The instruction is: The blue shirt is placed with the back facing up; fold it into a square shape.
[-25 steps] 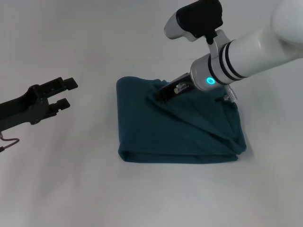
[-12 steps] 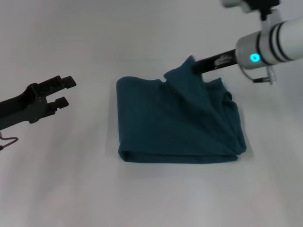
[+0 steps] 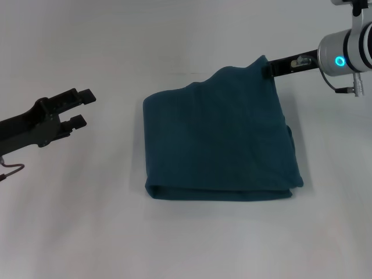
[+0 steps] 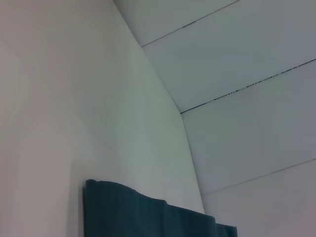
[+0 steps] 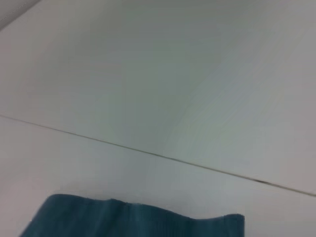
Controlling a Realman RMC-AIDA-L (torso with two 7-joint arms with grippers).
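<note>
Where the fingers meet cloth: the right gripper (image 3: 268, 71) is pinched on the far right corner of the blue shirt (image 3: 218, 142), holding that corner lifted.
Right arm: reaches in from the tabletop's far right corner, above the surface.
Blue shirt: folded into a near-square block at the middle of the white tabletop (image 3: 174, 238) — its near edge lies flat, its far right part rises to the grip.
Left gripper (image 3: 77, 106): jaws spread, holding nothing — near the tabletop's left edge, well apart from the shirt.
</note>
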